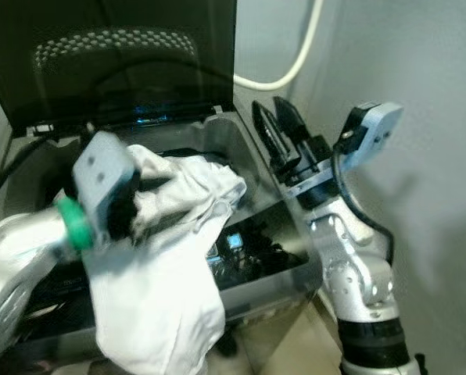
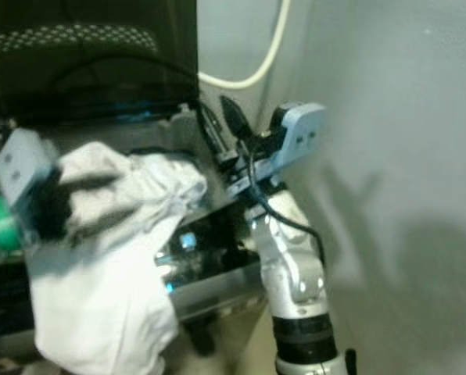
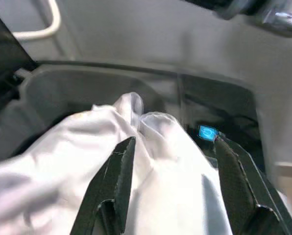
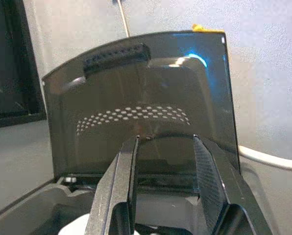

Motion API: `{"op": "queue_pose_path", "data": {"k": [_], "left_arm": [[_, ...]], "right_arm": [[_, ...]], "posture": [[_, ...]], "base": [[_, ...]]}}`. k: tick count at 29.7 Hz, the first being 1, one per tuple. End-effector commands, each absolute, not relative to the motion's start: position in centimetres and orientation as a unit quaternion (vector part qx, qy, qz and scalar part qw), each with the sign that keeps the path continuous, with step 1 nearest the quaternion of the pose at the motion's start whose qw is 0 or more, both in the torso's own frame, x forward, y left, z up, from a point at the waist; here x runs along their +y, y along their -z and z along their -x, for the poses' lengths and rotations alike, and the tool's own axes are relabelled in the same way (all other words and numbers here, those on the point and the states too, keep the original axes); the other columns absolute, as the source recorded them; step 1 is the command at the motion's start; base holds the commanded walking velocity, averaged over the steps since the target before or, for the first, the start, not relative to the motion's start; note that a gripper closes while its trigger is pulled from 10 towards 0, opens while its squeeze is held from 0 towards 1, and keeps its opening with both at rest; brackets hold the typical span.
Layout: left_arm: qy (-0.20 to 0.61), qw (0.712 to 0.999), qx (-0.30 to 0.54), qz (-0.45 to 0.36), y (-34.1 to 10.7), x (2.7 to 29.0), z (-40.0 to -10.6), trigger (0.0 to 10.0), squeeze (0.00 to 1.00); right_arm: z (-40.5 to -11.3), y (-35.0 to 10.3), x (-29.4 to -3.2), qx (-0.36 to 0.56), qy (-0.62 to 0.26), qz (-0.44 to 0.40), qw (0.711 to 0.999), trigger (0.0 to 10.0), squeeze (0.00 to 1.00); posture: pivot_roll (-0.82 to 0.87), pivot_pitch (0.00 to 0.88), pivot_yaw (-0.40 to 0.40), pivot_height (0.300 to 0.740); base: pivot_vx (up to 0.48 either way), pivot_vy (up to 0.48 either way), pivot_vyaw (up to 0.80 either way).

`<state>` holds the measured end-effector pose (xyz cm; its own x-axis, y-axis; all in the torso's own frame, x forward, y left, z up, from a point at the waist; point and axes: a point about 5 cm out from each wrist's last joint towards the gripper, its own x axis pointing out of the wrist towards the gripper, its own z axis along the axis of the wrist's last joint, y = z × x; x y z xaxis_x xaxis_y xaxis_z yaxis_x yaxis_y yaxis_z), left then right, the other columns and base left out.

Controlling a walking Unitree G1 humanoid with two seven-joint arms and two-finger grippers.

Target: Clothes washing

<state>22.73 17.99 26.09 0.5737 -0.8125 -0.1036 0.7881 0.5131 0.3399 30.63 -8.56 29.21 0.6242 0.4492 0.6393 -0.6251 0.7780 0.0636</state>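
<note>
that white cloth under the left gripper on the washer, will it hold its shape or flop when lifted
Likely floppy: the white cloth sags in folds below the left gripper and drapes over the washer rim. It probably feels light, bunching easily. A loose end might snag the rim.

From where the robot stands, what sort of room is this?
Probably a laundry corner of a home. A top-loading washing machine stands open with its dark lid raised, a pale hose runs along the wall behind it, and the left gripper is open over a white garment lying across the tub.
</note>
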Motion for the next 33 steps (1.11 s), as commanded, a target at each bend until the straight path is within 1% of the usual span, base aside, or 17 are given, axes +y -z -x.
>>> {"op": "queue_pose_path", "data": {"k": [1, 2, 3, 4, 5, 7, 10, 12, 14, 15, 19, 20, 21, 22, 26, 27, 33], "left_arm": [[0.487, 0.853, -0.013, -0.187, -25.7, 17.8, -20.8, 10.0, 0.00], [0.484, 0.852, 0.018, -0.200, -24.6, 18.3, -20.0, 10.0, 0.00], [0.484, 0.852, 0.018, -0.200, -24.6, 18.3, -20.0, 10.0, 0.00], [0.480, 0.852, 0.040, -0.208, -24.1, 18.6, -19.3, 10.0, 0.00], [0.480, 0.852, 0.040, -0.208, -24.1, 18.6, -19.3, 10.0, 0.00], [0.476, 0.850, 0.073, -0.212, -23.2, 18.8, -18.5, 10.0, 0.00], [0.478, 0.845, 0.090, -0.223, -22.4, 18.8, -18.5, 10.0, 0.00], [0.465, 0.847, 0.098, -0.240, -21.7, 19.0, -19.3, 10.0, 0.00], [0.465, 0.847, 0.098, -0.240, -21.7, 19.0, -19.3, 10.0, 0.00], [0.466, 0.845, 0.107, -0.240, -21.0, 19.0, -20.0, 10.0, 0.00], [0.471, 0.839, 0.123, -0.243, -20.2, 19.2, -20.1, 10.0, 0.00], [0.471, 0.838, 0.126, -0.247, -20.0, 19.3, -20.1, 9.6, 0.00], [0.472, 0.836, 0.130, -0.246, -19.9, 19.3, -20.1, 7.6, 0.00], [0.473, 0.836, 0.132, -0.244, -19.9, 19.3, -20.1, 3.8, 0.00], [0.473, 0.835, 0.136, -0.245, -19.7, 19.4, -20.1, 3.8, 0.00], [0.473, 0.834, 0.138, -0.249, -19.6, 19.5, -20.1, 0.0, 0.00], [0.474, 0.833, 0.131, -0.256, -19.4, 19.5, -20.3, 0.0, 0.00]], "right_arm": [[-30.7, -28.8, -8.2, -0.300, -0.314, -0.147, 0.889, 10.0, 0.00], [-30.8, -28.7, -8.1, -0.296, -0.318, -0.148, 0.888, 10.0, 0.00], [-30.8, -28.7, -8.1, -0.296, -0.318, -0.148, 0.888, 10.0, 0.00], [-30.9, -28.6, -8.0, -0.294, -0.321, -0.149, 0.888, 10.0, 0.00], [-30.9, -28.6, -8.0, -0.294, -0.321, -0.149, 0.888, 10.0, 0.00], [-31.0, -28.5, -7.6, -0.290, -0.329, -0.152, 0.886, 10.0, 0.00], [-31.1, -28.6, -7.3, -0.290, -0.334, -0.154, 0.884, 10.0, 0.00], [-31.1, -28.6, -7.2, -0.289, -0.335, -0.156, 0.883, 10.0, 0.00], [-31.1, -28.6, -7.2, -0.289, -0.335, -0.156, 0.883, 10.0, 0.00], [-31.1, -28.7, -7.2, -0.290, -0.333, -0.157, 0.883, 10.0, 0.00], [-31.0, -28.6, -7.4, -0.293, -0.327, -0.155, 0.885, 10.0, 0.00], [-31.0, -28.6, -7.5, -0.293, -0.324, -0.155, 0.886, 10.0, 0.00], [-31.0, -28.6, -7.7, -0.293, -0.321, -0.154, 0.887, 10.0, 0.00], [-31.0, -28.5, -7.8, -0.294, -0.319, -0.154, 0.888, 10.0, 0.00], [-30.9, -28.5, -7.9, -0.294, -0.314, -0.154, 0.889, 10.0, 0.00], [-30.9, -28.5, -8.0, -0.294, -0.312, -0.154, 0.890, 10.0, 0.00], [-30.9, -28.5, -8.1, -0.295, -0.310, -0.155, 0.890, 10.0, 0.00]], "posture": [[0.17, 0.106, 0.005, 0.740], [0.18, 0.108, -0.003, 0.740], [0.18, 0.108, -0.003, 0.740], [0.18, 0.108, -0.003, 0.740], [0.18, 0.108, -0.003, 0.740], [0.19, 0.109, -0.011, 0.740], [0.19, 0.108, -0.014, 0.740], [0.19, 0.109, -0.013, 0.740], [0.19, 0.109, -0.013, 0.740], [0.17, 0.108, -0.005, 0.740], [0.15, 0.108, 0.006, 0.740], [0.15, 0.108, 0.006, 0.740], [0.15, 0.108, 0.013, 0.740], [0.15, 0.108, 0.013, 0.740], [0.14, 0.110, 0.017, 0.740], [0.14, 0.110, 0.018, 0.740], [0.14, 0.113, 0.019, 0.740]], "base": [[0.000, 0.000, 0.00], [0.000, 0.000, 0.00], [0.000, 0.000, 0.00], [0.000, 0.000, 0.00], [0.000, 0.000, 0.00], [0.000, 0.000, 0.00], [0.000, 0.000, 0.00], [0.000, 0.000, 0.00], [0.000, 0.000, 0.00], [0.000, 0.000, 0.00], [0.000, 0.000, 0.00], [0.000, 0.000, 0.00], [0.000, 0.000, 0.00], [0.000, 0.000, 0.00], [0.000, 0.000, 0.00], [0.000, 0.000, 0.00], [0.000, 0.000, 0.00]]}}
